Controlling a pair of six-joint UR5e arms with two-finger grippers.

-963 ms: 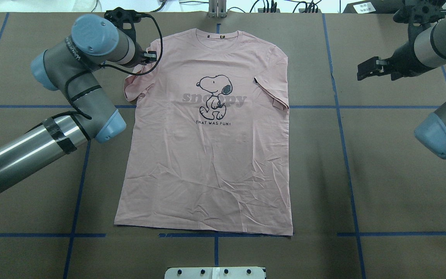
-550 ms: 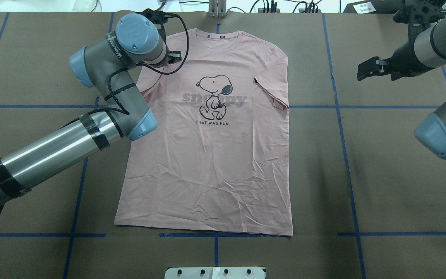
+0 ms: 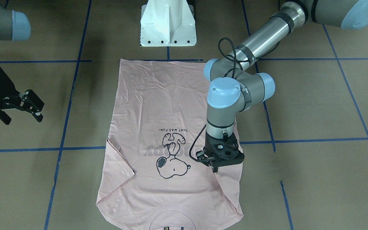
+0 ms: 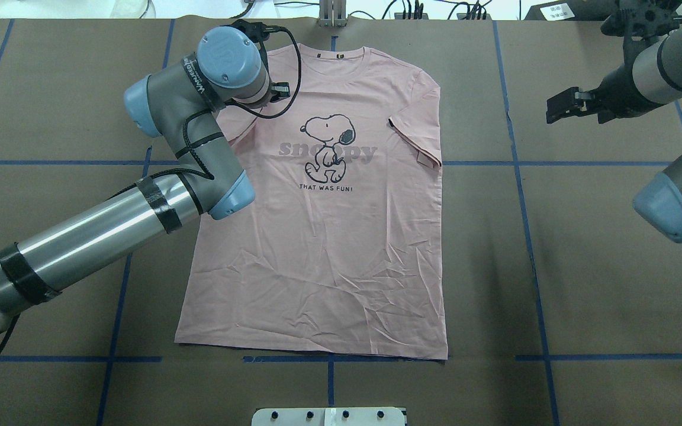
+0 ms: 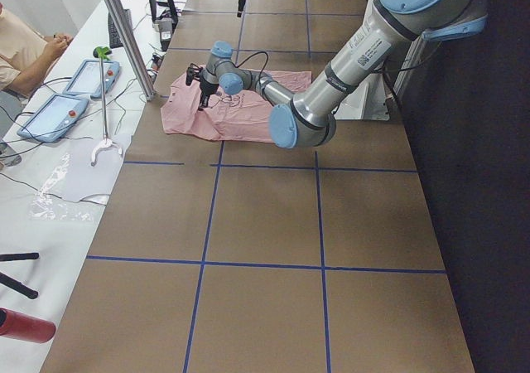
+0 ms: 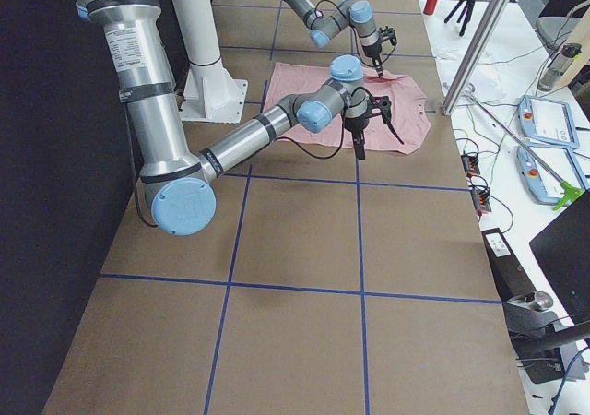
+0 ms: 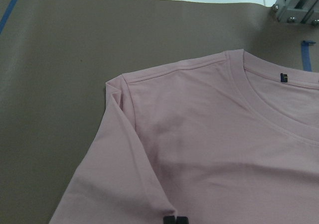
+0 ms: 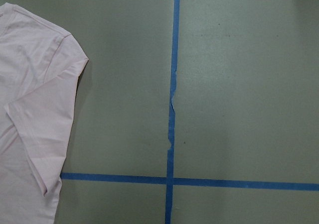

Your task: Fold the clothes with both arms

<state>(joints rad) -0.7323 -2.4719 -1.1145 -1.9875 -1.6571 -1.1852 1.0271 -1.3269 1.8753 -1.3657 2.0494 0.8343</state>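
Overhead exterior: one T-shirt (image 4: 329,254), one left arm (image 4: 98,236), one right arm (image 4: 666,65)

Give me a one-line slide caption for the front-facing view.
Left claw grips the pink T-shirt by one sleeve; right claw hovers open beside it.

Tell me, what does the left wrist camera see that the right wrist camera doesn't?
Only the left wrist view shows the collar of the pink T-shirt, its small dark tag, a metal frame beyond the table, and the tips of that arm's jaws at the bottom edge. Only the right wrist view shows two blue tape lines crossing. Both show part of the shirt with one sleeve, lying on the brown table covering.
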